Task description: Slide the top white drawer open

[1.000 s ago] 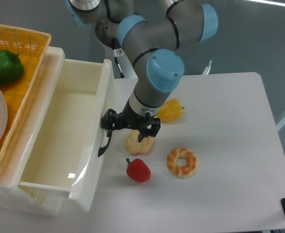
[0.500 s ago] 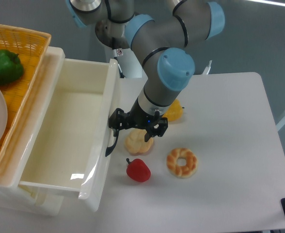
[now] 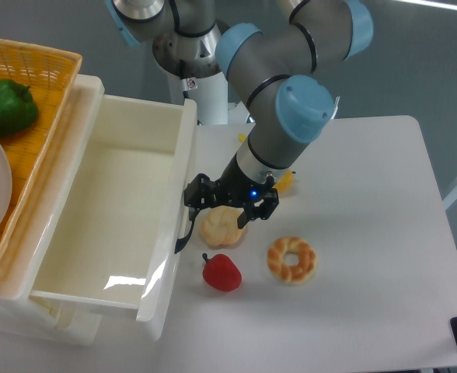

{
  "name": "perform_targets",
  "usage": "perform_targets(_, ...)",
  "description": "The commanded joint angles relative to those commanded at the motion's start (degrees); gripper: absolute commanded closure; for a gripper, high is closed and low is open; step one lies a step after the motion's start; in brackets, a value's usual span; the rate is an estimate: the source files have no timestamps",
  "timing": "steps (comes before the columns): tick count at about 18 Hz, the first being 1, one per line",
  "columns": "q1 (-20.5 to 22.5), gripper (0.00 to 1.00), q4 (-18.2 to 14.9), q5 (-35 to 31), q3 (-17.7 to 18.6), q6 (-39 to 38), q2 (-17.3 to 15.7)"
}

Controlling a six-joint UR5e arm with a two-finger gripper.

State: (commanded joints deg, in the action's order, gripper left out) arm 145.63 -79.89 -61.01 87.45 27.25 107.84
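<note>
The table [image 3: 368,233] is plain white, and the wall behind it is dull grey-blue. On the left side the top white drawer [image 3: 112,225] is pulled far out of its cabinet, and its inside is bare. The gripper [image 3: 200,203] is at the black handle [image 3: 185,233] on the drawer front; I cannot tell how wide the jaws are. Near it lie a pastry [image 3: 221,227], a red pepper [image 3: 221,272] and a doughnut [image 3: 291,261]. An orange basket [image 3: 34,70] sits on the cabinet.

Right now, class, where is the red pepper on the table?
The red pepper lies low in the camera view, just right of the top white drawer, below the pale pastry and left of the ring-shaped doughnut.
</note>
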Motion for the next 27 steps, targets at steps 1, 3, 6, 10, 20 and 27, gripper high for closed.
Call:
perform_targets(1, 0.52, 0.00, -0.09, 0.79, 0.00, 0.00, 0.00)
perform_targets(3, 1.75, 0.00, -0.09, 2.29, 0.00, 0.00, -0.17)
perform_targets(6, 4.04, 0.00, 0.35, 2.74, -0.70, 0.09, -0.26)
perform_targets(10, 7.03, 0.00, 3.50, 2.30, -1.49, 3.85, 0.09)
perform_targets(20, 12.13, 0.00, 17.56, -9.20, -1.58, 27.74, 5.53)
perform_targets(27, 12.66, 0.00, 19.86, -20.81, -4.21, 45.94, 11.42)
